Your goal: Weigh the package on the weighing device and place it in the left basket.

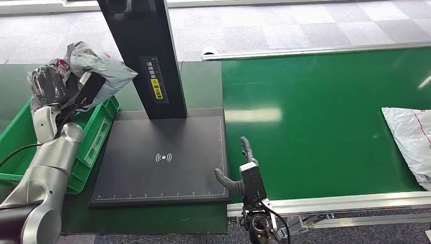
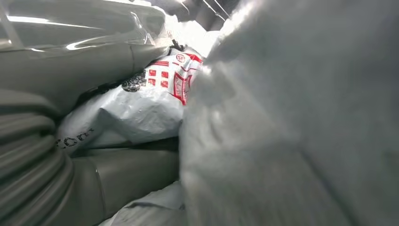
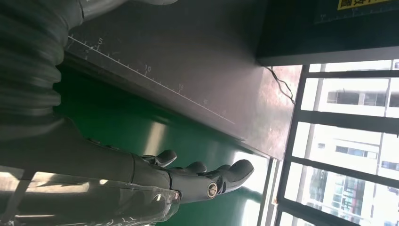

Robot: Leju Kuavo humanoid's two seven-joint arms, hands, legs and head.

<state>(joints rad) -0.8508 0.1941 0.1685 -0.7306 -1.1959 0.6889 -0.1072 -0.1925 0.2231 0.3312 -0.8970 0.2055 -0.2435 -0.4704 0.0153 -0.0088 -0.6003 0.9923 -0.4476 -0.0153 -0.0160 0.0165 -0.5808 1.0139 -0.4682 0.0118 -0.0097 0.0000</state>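
A grey plastic package [image 1: 99, 63] hangs over the far end of the green basket [image 1: 104, 122] on the left, and my left hand [image 1: 85, 87] grips it from below. In the left wrist view the grey package [image 2: 291, 127] looms close; its white part with red print [image 2: 146, 99] shows between my fingers and thumb. The dark weighing platform [image 1: 162, 157] with its black column [image 1: 147, 56] is bare. My right hand [image 1: 246, 165] hovers open at the platform's right edge, its fingers [image 3: 207, 176] stretched out over the green belt.
The back of my left hand, dark and shiny under its clear cover, is above the basket. A white package [image 1: 411, 142] lies on the green conveyor belt [image 1: 315, 122] at the far right. The belt's metal rail [image 1: 335, 203] runs along the near edge.
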